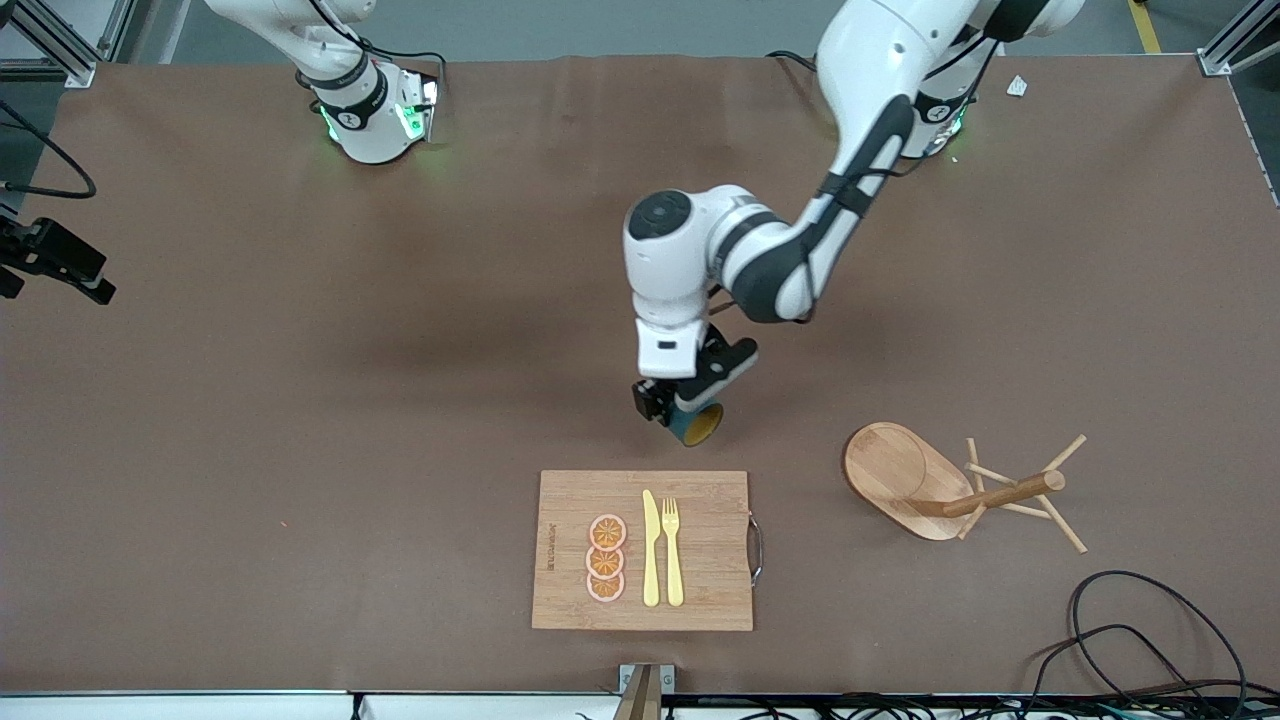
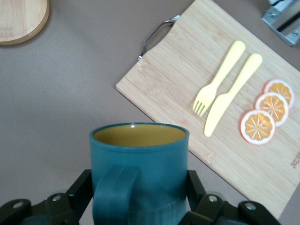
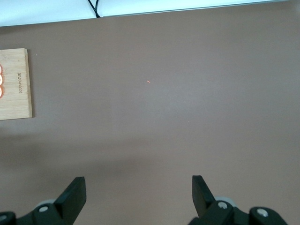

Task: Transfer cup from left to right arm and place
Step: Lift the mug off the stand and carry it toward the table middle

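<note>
the left gripper (image 1: 680,405) is clamped on the cup (image 1: 697,424), one finger (image 2: 77,192) pressed on each side of it, up in the air over bare table next to the edge of the cutting board (image 1: 643,550) that faces the robots. the cup's a dark teal mug, tipped so its mustardy inside points toward the front camera, and in the left wrist view its handle (image 2: 115,194) faces the wrist camera. on the board there are three orange slices (image 1: 606,559) in a row, plus a yellow knife (image 1: 651,548) and yellow fork (image 1: 672,551) side by side. the board has a metal handle (image 1: 756,548) on the side toward the left arm's end of the table. further toward that end a wooden peg rack (image 1: 955,485) lies tipped over on its side. the right gripper (image 3: 138,194) is wide open, holding nothing, over plain brown table (image 3: 187,93), with only a corner of the board at the edge of its wrist view. the right arm is just waiting.
</note>
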{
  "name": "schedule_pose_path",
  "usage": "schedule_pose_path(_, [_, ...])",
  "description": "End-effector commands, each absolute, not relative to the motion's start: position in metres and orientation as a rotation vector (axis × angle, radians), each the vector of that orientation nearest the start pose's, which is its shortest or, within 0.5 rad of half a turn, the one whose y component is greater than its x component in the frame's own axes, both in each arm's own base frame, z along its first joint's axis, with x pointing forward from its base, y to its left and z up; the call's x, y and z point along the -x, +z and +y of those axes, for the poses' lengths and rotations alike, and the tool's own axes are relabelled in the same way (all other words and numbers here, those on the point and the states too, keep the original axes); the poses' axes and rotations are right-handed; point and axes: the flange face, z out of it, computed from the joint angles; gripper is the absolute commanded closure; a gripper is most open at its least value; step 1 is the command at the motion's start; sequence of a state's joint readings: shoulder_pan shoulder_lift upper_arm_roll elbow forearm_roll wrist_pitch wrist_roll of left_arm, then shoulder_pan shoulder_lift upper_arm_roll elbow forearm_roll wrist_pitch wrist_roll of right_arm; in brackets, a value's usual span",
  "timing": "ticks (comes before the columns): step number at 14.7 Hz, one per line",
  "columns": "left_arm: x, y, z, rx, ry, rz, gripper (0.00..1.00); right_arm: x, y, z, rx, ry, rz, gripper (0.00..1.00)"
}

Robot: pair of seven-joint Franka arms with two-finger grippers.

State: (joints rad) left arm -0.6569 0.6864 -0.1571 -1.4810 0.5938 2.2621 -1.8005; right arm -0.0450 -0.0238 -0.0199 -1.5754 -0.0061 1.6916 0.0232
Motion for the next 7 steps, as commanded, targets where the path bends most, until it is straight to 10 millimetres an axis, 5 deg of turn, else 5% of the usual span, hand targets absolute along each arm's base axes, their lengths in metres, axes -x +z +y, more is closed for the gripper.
schedule_pose_path(1, [-0.503, 0.270, -0.526, 2.818, -0.789, -0.927, 0.39, -0.554, 0.647, -0.041, 3.123, -0.219, 0.126, 0.00])
schedule_pose_path(7, [-0.446, 0.227, -0.556, 2.599, -1.106, -0.742, 0.39, -0.553, 0.647, -0.042, 3.123, -0.219, 0.126, 0.00])
